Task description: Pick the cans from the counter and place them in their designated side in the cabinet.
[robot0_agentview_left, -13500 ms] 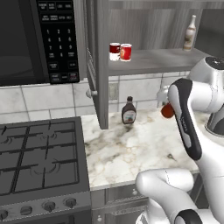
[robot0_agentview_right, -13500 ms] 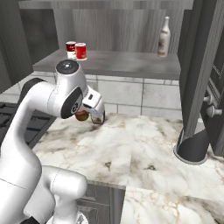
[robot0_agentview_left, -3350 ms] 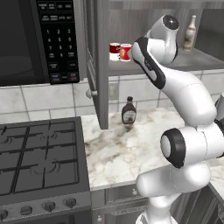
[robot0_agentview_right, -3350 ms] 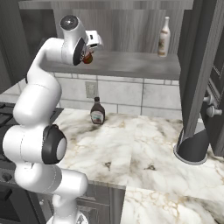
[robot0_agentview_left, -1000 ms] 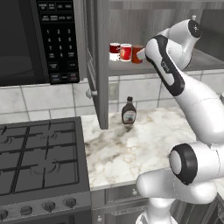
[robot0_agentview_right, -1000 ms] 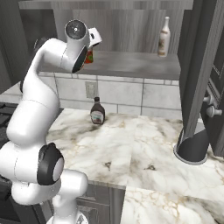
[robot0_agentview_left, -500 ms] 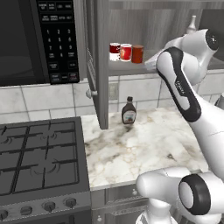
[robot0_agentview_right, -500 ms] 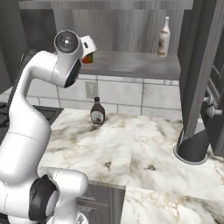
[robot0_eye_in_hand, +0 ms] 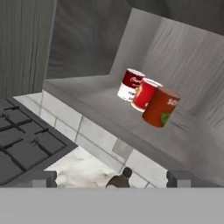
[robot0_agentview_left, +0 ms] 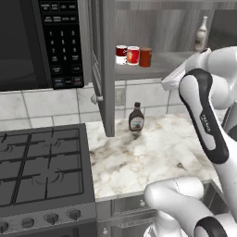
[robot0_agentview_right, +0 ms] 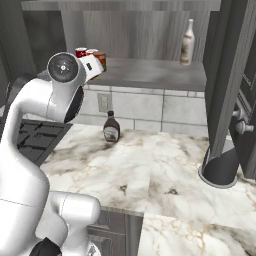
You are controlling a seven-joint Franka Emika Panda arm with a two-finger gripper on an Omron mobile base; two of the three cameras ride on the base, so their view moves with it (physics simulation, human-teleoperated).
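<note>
Cans (robot0_eye_in_hand: 151,99) on cabinet shelf (robot0_eye_in_hand: 94,103), well beyond spread fingers (robot0_eye_in_hand: 45,178).

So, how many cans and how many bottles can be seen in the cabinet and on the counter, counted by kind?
Cans: 3, in a row on the cabinet shelf
Bottles: 2, a pale bottle on the shelf, a brown sauce bottle on the counter
Total: 5

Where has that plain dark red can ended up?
The plain dark red can stands on the cabinet shelf, at the right end of a row of three cans in the left base view, next to the bright red can.
</note>
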